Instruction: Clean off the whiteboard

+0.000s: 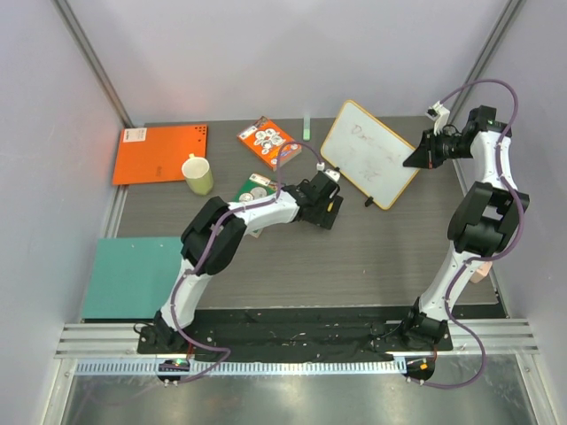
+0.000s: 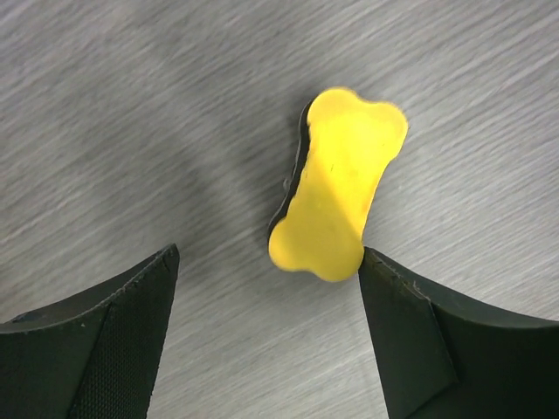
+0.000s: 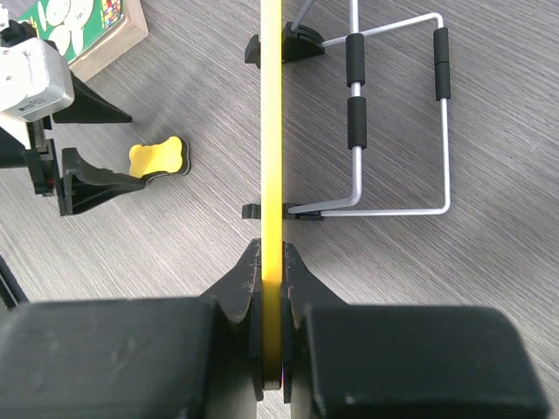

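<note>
Whiteboard [image 1: 369, 155]: it stands at the far right of the table [image 1: 372, 257], on its little black feet, and leans back on a wire stand [image 3: 397, 122].
Writing: thin dark marks show on the white face, so no wiping looks done yet.
Right gripper [image 3: 272, 262]: it pinches the yellow frame at the board's near right end and holds it tight between both fingers.
Left gripper [image 2: 269, 257]: its fingers are spread wide apart with nothing in them, and it hangs low over the table.
Eraser [image 2: 336, 183]: a small yellow one shaped like a bone, with a black pad under it. It lies flat on the table, between the spread fingers but much closer to one of them.
Step now: this looks like getting the eraser, while the other arm keeps the board from tipping.
Next move: the left gripper likely needs to slide sideways to get the eraser in the middle, go down, and squeeze its thin waist. Then it can carry the eraser to the board's face.
Which way it faces: the written side looks toward the left arm and a bit upward.
Long way: from above, the board runs from far left to near right. In the right wrist view it is just a thin yellow line going straight away from the fingers.
</note>
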`<state>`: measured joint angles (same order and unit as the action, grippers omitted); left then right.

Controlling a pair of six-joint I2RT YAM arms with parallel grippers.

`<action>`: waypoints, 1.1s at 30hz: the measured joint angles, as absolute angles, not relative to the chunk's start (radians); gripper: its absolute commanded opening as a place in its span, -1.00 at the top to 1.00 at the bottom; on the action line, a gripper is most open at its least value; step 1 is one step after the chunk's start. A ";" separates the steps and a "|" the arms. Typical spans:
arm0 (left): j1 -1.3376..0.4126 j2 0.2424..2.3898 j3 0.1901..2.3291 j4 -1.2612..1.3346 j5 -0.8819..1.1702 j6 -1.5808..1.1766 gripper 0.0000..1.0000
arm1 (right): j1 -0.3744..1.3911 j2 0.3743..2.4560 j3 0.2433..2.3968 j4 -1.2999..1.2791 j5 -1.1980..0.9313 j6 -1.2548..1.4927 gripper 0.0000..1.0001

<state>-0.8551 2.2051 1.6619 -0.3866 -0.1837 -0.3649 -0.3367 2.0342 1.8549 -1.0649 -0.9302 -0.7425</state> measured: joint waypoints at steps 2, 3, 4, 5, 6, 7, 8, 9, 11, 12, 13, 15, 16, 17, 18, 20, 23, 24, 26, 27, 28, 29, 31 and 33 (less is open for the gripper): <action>-0.855 2.187 1.636 -0.382 -0.184 -0.365 -0.62 | -0.337 2.033 1.853 -1.064 -0.931 -0.744 0.98; -0.855 2.177 1.620 -0.376 -0.183 -0.365 -0.61 | -0.337 2.033 1.852 -1.063 -0.931 -0.744 0.98; -0.855 2.167 1.607 -0.371 -0.183 -0.365 -0.61 | -0.337 2.032 1.851 -1.063 -0.932 -0.745 0.98; -0.855 2.152 1.586 -0.359 -0.181 -0.365 -0.59 | -0.337 2.031 1.850 -1.062 -0.933 -0.746 0.98; -0.855 2.142 1.572 -0.350 -0.177 -0.366 -0.57 | -0.337 2.030 1.849 -1.062 -0.933 -0.748 0.98; -0.855 2.132 1.562 -0.341 -0.171 -0.366 -0.57 | -0.337 2.029 1.847 -1.062 -0.934 -0.750 0.98; -0.855 2.128 1.559 -0.334 -0.166 -0.366 -0.56 | -0.337 2.028 1.847 -1.061 -0.934 -0.751 0.98; -0.855 2.124 1.559 -0.323 -0.158 -0.364 -0.54 | -0.337 2.028 1.847 -1.061 -0.935 -0.751 0.97; -0.855 2.121 1.561 -0.299 -0.147 -0.359 -0.52 | -0.337 2.028 1.846 -1.060 -0.936 -0.751 0.98; -0.855 2.121 1.565 -0.292 -0.142 -0.354 -0.47 | -0.337 2.028 1.846 -1.060 -0.936 -0.752 0.98; -0.855 2.122 1.574 -0.289 -0.135 -0.347 -0.43 | -0.337 2.028 1.845 -1.060 -0.936 -0.752 0.98; -0.854 2.134 1.615 -0.294 -0.123 -0.330 -0.25 | -0.337 2.027 1.845 -1.060 -0.936 -0.753 0.98; -0.853 2.146 1.645 -0.297 -0.117 -0.324 -0.19 | -0.337 2.027 1.845 -1.060 -0.937 -0.754 0.98; -0.850 2.159 1.678 -0.299 -0.110 -0.320 -0.16 | -0.337 2.027 1.845 -1.060 -0.937 -0.754 0.97; -0.849 2.170 1.702 -0.298 -0.105 -0.314 -0.13 | -0.337 2.027 1.845 -1.060 -0.937 -0.754 0.97; -0.848 2.189 1.734 -0.291 -0.095 -0.306 -0.08 | -0.337 2.027 1.844 -1.060 -0.937 -0.754 0.98; -0.844 2.207 1.741 -0.293 -0.083 -0.303 -0.04 | -0.337 2.027 1.845 -1.060 -0.937 -0.755 0.98; -0.842 2.218 1.746 -0.299 -0.081 -0.303 -0.04 | -0.337 2.027 1.844 -1.060 -0.937 -0.755 0.98; -0.841 2.240 1.759 -0.309 -0.076 -0.302 -0.10 | -0.337 2.027 1.845 -1.060 -0.937 -0.755 0.98; -0.841 2.251 1.765 -0.315 -0.076 -0.302 -0.10 | -0.337 2.027 1.844 -1.060 -0.937 -0.755 0.98; -0.840 2.256 1.765 -0.319 -0.075 -0.300 -0.12 | -0.337 2.027 1.844 -1.060 -0.937 -0.755 0.98; -0.838 2.260 1.765 -0.327 -0.074 -0.298 -0.12 | -0.337 2.027 1.844 -1.060 -0.937 -0.755 0.98; -0.837 2.262 1.765 -0.336 -0.069 -0.293 -0.09 | -0.337 2.027 1.844 -1.060 -0.938 -0.756 0.98; -0.837 2.262 1.765 -0.334 -0.065 -0.287 -0.04 | -0.337 2.027 1.844 -1.060 -0.939 -0.757 0.98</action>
<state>-0.8368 2.2616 1.7649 -0.3336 -0.0654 -0.2871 -0.3367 2.0270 1.8439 -1.0599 -0.9386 -0.7567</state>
